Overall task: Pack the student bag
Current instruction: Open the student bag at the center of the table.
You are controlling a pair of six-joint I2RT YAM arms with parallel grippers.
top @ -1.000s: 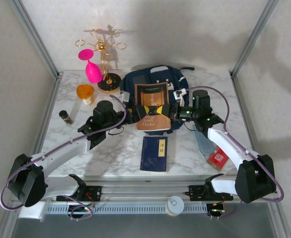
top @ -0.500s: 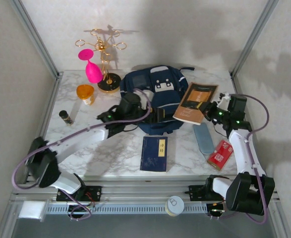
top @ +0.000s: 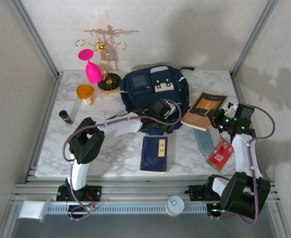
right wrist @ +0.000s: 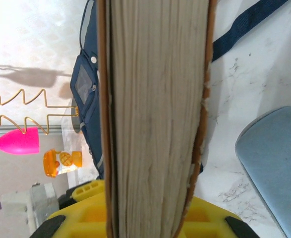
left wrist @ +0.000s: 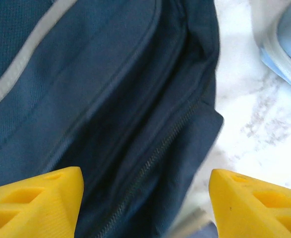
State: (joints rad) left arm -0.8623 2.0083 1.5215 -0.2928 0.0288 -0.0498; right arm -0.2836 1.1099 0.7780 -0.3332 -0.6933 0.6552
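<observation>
Broad white marble tabletop (top: 110, 148) first, and at the back of it, centre stage, sits the student bag (top: 152, 91), a large navy blue fabric backpack with pale trim stripes and a grey patch, lying flat with its zipped end towards the arms. That's soft goods: by the look of it the cloth will slump, fold and skate on the smooth marble rather than stand firm, so a push on a flat panel should just dent it. The wrist view looks down at a slant on a zip line beside a dark fold; how wide the mouth gapes I can't tell. The sensible hold is a pinch on the fabric lip right along that zip, lifted to prop the mouth, not the loose dark straps, which would only drag. Next down, the brown-covered paperback book (top: 204, 110), stiff and easy, hanging just beside the bag's right flank above the tabletop. The right fingers (right wrist: 204, 215) are clamped tight on its right long edge, cream page block facing the camera. Smallest of all, the left fingers (left wrist: 36, 198), yellow, parted fairly wide, gripping nothing, poised over the bag's near edge.
</observation>
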